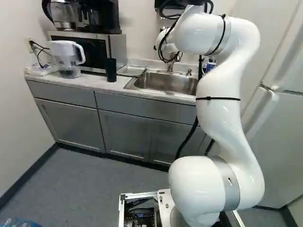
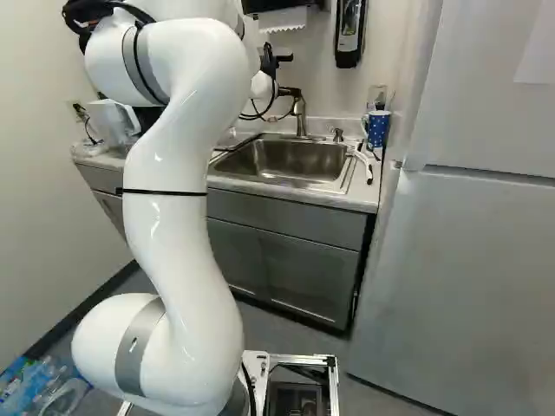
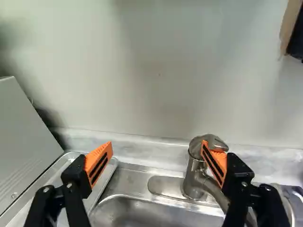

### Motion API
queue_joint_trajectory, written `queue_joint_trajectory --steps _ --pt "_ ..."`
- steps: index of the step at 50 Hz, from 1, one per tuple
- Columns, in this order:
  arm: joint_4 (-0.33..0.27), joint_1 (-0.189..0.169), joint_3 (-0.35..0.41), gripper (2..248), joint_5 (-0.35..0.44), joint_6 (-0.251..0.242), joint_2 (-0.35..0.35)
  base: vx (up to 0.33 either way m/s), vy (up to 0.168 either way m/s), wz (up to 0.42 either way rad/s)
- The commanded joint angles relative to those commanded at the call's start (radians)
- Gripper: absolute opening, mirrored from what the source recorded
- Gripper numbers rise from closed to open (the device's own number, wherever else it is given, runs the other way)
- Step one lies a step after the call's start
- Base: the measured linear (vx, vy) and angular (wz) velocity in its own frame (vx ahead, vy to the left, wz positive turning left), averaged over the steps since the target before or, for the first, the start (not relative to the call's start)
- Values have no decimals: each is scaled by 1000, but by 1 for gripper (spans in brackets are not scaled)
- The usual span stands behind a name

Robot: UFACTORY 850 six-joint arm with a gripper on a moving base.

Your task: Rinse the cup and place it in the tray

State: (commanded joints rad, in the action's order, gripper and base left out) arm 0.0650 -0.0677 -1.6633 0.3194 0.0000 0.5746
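My gripper (image 1: 170,53) is mostly hidden by the arm in the left base view, close over the sink's back edge. In the wrist view my gripper (image 3: 156,163) stands open, holding nothing, one finger in front of the faucet (image 3: 193,177); whether they touch I cannot tell. A black cup (image 1: 111,70) stands upright on the counter beside the microwave. The blue cup with white spots (image 2: 378,128) is at the counter's right end. Between microwave and sink lies the shallow tray (image 1: 131,70), its rim (image 3: 105,182) near my other finger. The sink basin (image 2: 290,160) is below.
A microwave (image 1: 118,48) carries a coffee maker (image 1: 102,16); a white pitcher (image 1: 66,56) stands at its left. Behind the sink rises the wall (image 3: 156,75). A dispenser (image 2: 349,30) hangs on it, and a tall fridge (image 2: 460,260) borders the counter.
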Motion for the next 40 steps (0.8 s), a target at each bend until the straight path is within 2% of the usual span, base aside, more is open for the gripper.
queue_joint_trajectory --steps 21,40 --pt "0 0 0 247 98 0 0 0 0 0" --pt "0 0 0 247 105 0 0 0 0 0"
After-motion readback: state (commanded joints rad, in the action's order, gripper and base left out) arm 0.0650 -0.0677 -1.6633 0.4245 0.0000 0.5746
